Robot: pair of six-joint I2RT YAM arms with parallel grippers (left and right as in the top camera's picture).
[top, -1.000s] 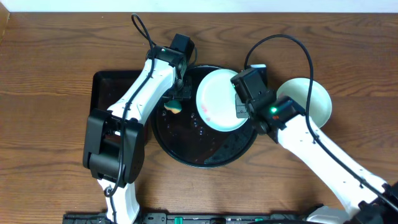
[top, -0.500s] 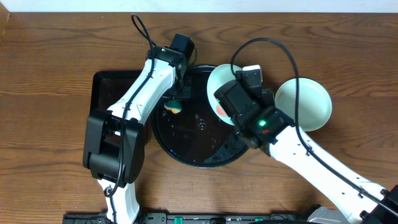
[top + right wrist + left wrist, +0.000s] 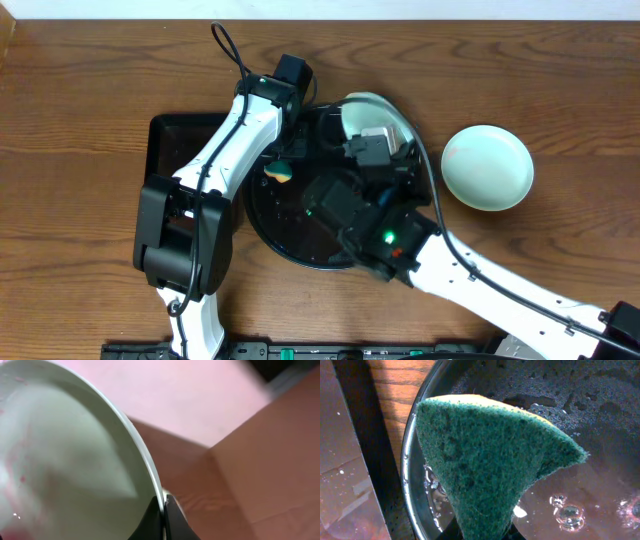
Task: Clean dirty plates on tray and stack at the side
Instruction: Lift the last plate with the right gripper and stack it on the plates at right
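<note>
My right end effector [image 3: 163,507] pinches the tilted plate [image 3: 65,460] by its rim alone; I fear it slipping; my left end effector [image 3: 287,152] clenches the sponge [image 3: 490,455] over the tray [image 3: 409,467].

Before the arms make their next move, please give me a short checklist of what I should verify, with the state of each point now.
1. Right gripper pinches the plate at its rim: ok.
2. Left gripper holds the sponge, green face showing: ok.
3. Plate is over the tray, tipped up on edge: ok.
4. Plate is clean: not ok, red specks show on it.
5. Sponge meets the plate: not ok, they are apart in the overhead view.
6. Second plate lies on the table, apart from the tray: ok.
</note>
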